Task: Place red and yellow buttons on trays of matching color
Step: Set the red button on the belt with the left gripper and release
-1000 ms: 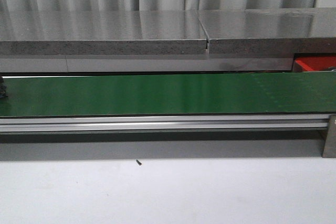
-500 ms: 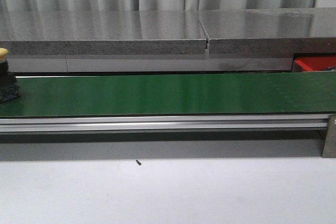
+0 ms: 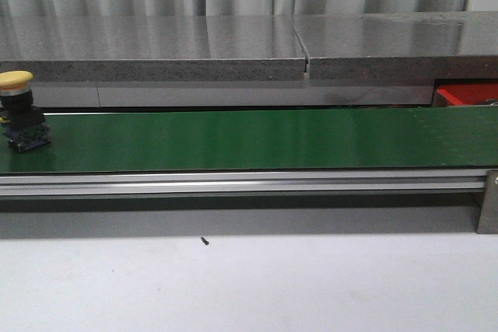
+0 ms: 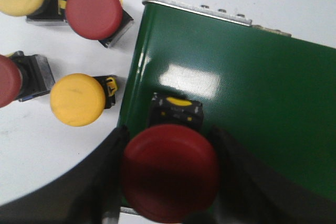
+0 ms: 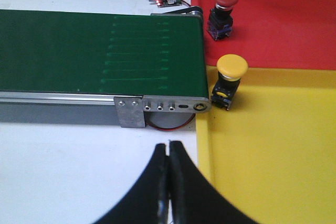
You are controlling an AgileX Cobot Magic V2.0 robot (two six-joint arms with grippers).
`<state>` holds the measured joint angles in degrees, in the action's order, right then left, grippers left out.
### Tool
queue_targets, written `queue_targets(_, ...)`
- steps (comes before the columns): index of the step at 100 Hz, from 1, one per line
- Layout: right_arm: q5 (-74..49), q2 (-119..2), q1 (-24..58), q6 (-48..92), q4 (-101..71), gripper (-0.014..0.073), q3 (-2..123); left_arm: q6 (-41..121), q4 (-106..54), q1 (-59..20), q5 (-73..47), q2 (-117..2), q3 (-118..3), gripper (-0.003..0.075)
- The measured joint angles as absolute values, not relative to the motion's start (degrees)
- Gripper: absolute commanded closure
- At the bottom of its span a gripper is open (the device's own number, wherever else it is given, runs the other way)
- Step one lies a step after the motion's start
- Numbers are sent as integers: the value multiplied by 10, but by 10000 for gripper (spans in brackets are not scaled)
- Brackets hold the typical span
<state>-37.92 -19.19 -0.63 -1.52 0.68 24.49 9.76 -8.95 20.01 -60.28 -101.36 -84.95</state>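
Left pincer (image 4: 169, 182) clamped around rigid, light red mushroom-cap plastic button (image 4: 170, 171); best gripped below slick cap. Right pincer (image 5: 169, 182) closed, empty.

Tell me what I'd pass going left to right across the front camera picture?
Yellow button → long bare stretch of green belt → metal bracket, with a corner of the red tray above it.

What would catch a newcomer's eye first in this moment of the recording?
Most striking is the big red button held between the left gripper's fingers over the end of the green belt. In the front view, a yellow button rides the belt's far left. By the right gripper, shut and empty, sit the red tray and yellow tray, each holding a matching button.
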Motion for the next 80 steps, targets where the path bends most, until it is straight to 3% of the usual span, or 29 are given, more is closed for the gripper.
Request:
queue_targets(19,-379,-192,-6,-15,7,708,245,98,-87,186,-604,-1034,-850,487)
queue_targets(26,-379,-192,-6,-15,7,708,245,98,-87,185,-605,-1040,-850,408)
queue_targets(38,-379,-192,-6,-15,7,708,245,98,-93,184,-604,-1041,-850,209)
queue_targets(43,-379,-192,-6,-15,7,708,245,98,-97,184,-604,-1041,-850,174)
queue_targets(68,-379,-192,-6,-15,7,708,245,108,-112,170,-577,-999,-850,206)
queue_targets(80,-379,-192,-6,-15,7,708,245,119,-117,143,-566,-960,-850,272)
